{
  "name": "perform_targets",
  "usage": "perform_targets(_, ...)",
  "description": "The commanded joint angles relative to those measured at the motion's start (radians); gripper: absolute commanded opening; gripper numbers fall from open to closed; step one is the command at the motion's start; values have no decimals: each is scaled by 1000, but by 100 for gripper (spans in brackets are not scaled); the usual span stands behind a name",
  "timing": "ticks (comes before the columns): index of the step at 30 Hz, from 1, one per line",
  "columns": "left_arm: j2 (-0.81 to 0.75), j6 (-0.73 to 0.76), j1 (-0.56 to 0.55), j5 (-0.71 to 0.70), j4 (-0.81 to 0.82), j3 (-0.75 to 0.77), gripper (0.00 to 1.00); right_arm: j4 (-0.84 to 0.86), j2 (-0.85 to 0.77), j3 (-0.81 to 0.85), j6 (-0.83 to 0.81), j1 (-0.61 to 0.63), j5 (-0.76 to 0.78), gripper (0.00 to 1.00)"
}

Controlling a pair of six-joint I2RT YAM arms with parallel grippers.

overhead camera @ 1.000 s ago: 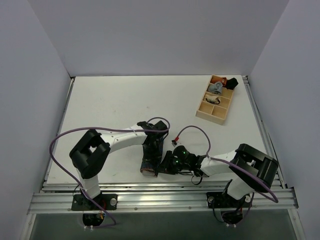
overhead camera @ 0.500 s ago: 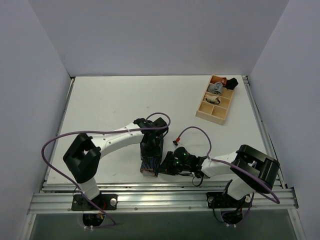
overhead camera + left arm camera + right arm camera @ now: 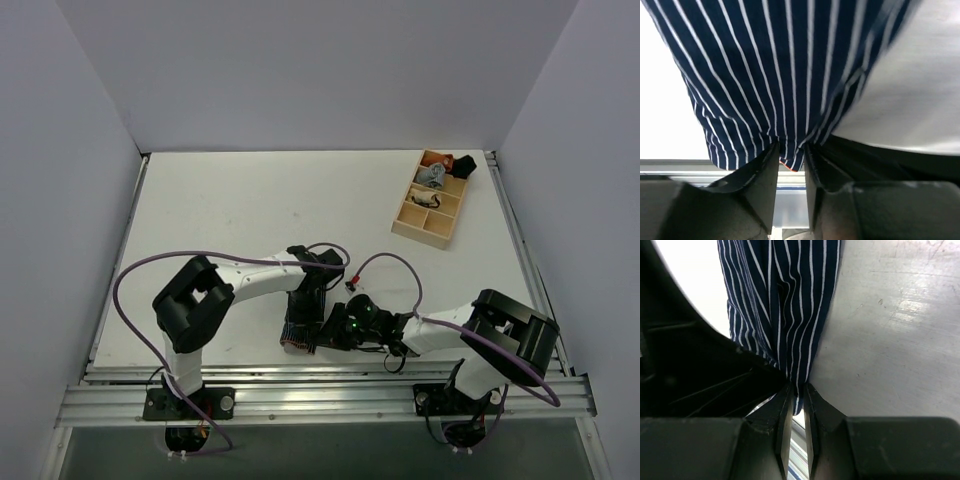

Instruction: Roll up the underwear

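Note:
The underwear (image 3: 296, 328) is a folded strip of dark navy cloth with light pinstripes, lying near the table's front edge. My left gripper (image 3: 305, 303) sits over it, and in the left wrist view (image 3: 791, 157) its jaws are shut on the cloth's (image 3: 765, 75) edge, where a thin reddish rim shows. My right gripper (image 3: 322, 331) comes in from the right. In the right wrist view (image 3: 796, 390) its jaws are shut on a fold of the striped cloth (image 3: 785, 300).
A wooden divided tray (image 3: 419, 229) stands at the back right with small grey, black and orange rolled garments in its far compartments. The metal rail (image 3: 320, 385) runs along the table's front edge just below the underwear.
My left arm has swung: its elbow went left, then back right, and the gripper moved down over the underwear. My right gripper has not moved.

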Motion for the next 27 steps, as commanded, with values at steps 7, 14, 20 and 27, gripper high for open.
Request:
perform_targets(7,53,-13,-14,25,22,0,12,-24,-4,-9,-2,8,35,12)
perform_targets(14,48,-29,-25,-7,-13,66,2,-24,5,-4,-8,8,32,12)
perform_targets(20,-25,-62,-25,-9,-10,89,2,-26,16,-8,-11,8,30,11)
perform_targets(27,-46,-105,-30,57,123,-31,2,-18,21,-9,-3,8,35,10)
